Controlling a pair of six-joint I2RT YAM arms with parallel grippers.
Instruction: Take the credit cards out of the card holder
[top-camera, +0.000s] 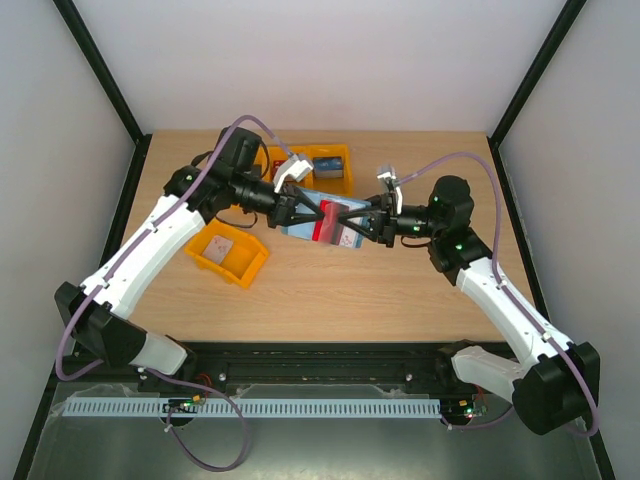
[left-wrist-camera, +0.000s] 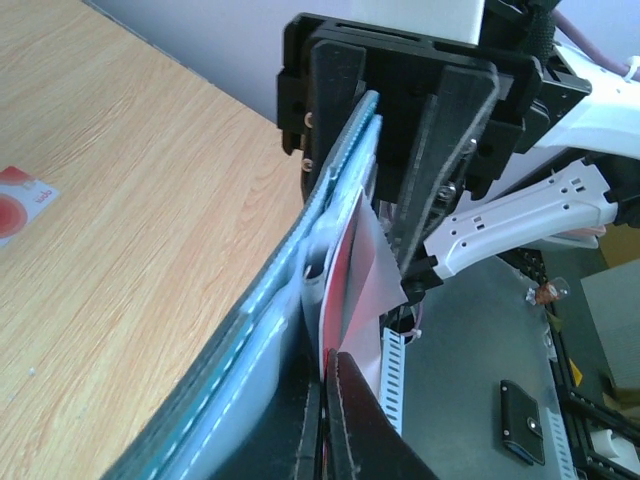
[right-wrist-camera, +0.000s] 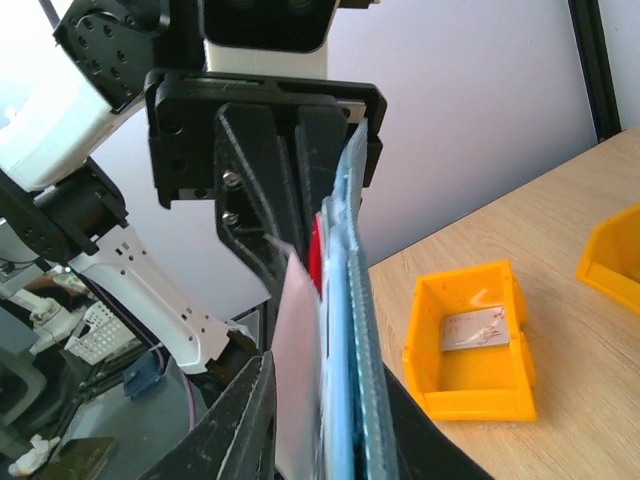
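As the left gripper (top-camera: 297, 208) is shut at one end of the teal card holder (left-wrist-camera: 270, 330) and the right gripper is open around the other above the table (top-camera: 330, 290), a pink-red card (left-wrist-camera: 345, 290) shows inside; a red-marked card (left-wrist-camera: 18, 205) lies on the wood, lettering unreadable.

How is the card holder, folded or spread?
Spread open: the card holder, between the open jaws of the right gripper, shows inner pockets; the left gripper pinches a red card.

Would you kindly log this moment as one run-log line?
left gripper: shut on credit card | right gripper: open around card holder | red-marked card: on table
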